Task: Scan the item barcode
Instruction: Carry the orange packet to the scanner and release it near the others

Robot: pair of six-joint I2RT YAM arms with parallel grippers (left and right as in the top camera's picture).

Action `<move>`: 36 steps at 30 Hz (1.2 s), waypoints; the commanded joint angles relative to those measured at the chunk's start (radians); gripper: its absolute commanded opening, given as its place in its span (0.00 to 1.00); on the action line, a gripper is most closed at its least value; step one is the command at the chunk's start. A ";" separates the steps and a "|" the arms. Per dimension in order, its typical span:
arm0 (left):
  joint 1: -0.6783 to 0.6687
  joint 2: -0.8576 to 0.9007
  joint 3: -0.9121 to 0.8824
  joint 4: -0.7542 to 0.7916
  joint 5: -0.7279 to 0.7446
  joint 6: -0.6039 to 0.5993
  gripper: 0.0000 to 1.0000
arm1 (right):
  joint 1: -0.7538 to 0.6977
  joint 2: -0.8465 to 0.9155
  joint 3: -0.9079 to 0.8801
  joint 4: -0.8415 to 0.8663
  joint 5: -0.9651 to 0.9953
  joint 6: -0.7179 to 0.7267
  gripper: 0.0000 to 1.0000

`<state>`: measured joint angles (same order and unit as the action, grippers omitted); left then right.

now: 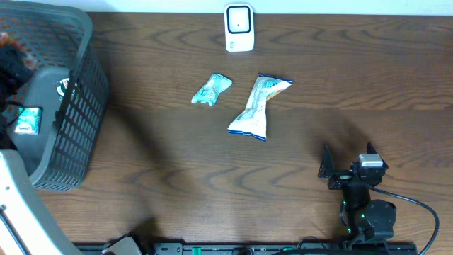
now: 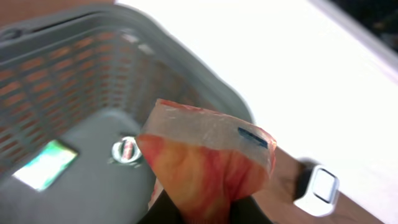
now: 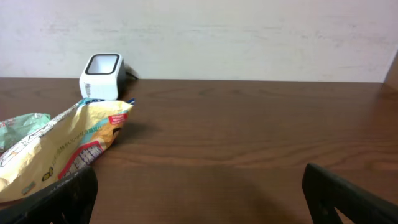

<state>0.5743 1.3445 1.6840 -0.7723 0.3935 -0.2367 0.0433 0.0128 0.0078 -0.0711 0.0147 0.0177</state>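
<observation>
Looking from overhead: a grey basket (image 1: 78, 106) stands at the left end of the bench (image 1: 177, 191), and the left arm is over it, mostly cut off by the frame. The scanner (image 1: 239, 28) sits at the far edge, middle. A small green packet (image 1: 211, 90) and a long packet (image 1: 258, 106) lie between the two, well apart from the basket.
Right gripper (image 1: 327, 170): spread wide, empty, low on the right side.
Left wrist view: the left gripper (image 2: 205, 213) is pinched onto the bottom of an orange packet (image 2: 205, 162), held up above the basket with its clear sealed edge on top.
Handling: likely light, soft and crinkly. The film may be slick, so a grip near the seam seems safest.
Barcode: not visible, so I cannot tell which face carries it.
In the way: the basket rim. The two loose packets lie near the path to the scanner.
Right wrist view: the long packet is close on the left, with the scanner behind it.
</observation>
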 commanded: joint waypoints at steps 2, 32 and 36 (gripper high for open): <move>-0.113 -0.043 0.018 0.061 0.056 0.000 0.07 | 0.003 -0.004 -0.003 -0.003 0.001 0.011 0.99; -0.831 0.377 0.012 -0.019 -0.074 -0.001 0.08 | 0.003 -0.004 -0.003 -0.003 0.001 0.011 0.99; -0.882 0.528 0.012 0.021 -0.074 -0.001 0.07 | 0.003 -0.004 -0.003 -0.003 0.001 0.011 0.99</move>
<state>-0.2749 1.7973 1.6848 -0.7696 0.3298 -0.2363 0.0433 0.0128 0.0078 -0.0711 0.0147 0.0177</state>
